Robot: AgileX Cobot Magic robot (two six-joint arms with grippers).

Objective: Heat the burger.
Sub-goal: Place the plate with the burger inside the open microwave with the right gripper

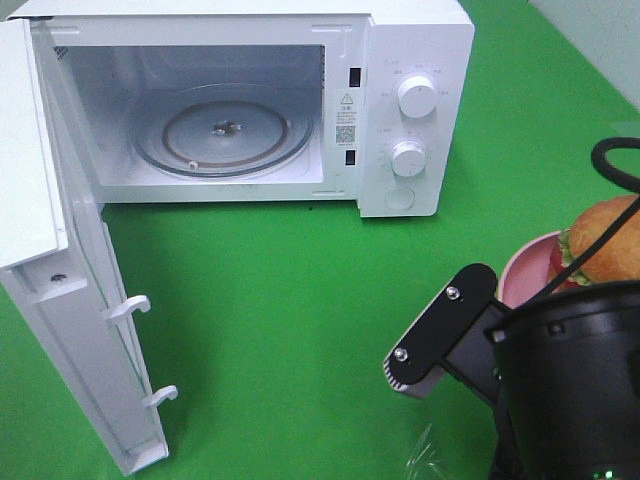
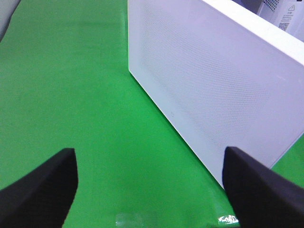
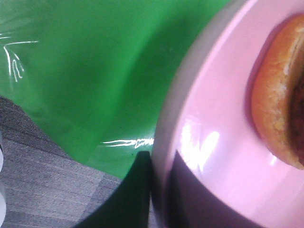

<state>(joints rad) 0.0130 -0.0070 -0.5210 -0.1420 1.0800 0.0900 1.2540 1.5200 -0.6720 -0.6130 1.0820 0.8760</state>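
Observation:
The burger [image 1: 605, 240], with a golden-brown bun, green lettuce and red tomato, sits on a pink plate [image 1: 520, 275] at the right edge of the exterior high view. My right arm [image 1: 570, 390] covers the plate's near side. In the right wrist view my right gripper [image 3: 161, 164] is shut on the pink plate's rim [image 3: 164, 137], one finger on each side, and the burger's bun [image 3: 273, 114] lies further in on the plate. My left gripper [image 2: 148, 156] stands open over the green cloth with nothing between its fingers, beside the microwave door [image 2: 209, 80].
The white microwave [image 1: 420, 40] stands at the back with its door [image 1: 90, 330] swung fully open to the left. Its glass turntable [image 1: 225, 135] is bare. Green cloth [image 1: 300, 300] covers the table. The table's edge and grey floor [image 3: 33, 185] show just behind the right gripper.

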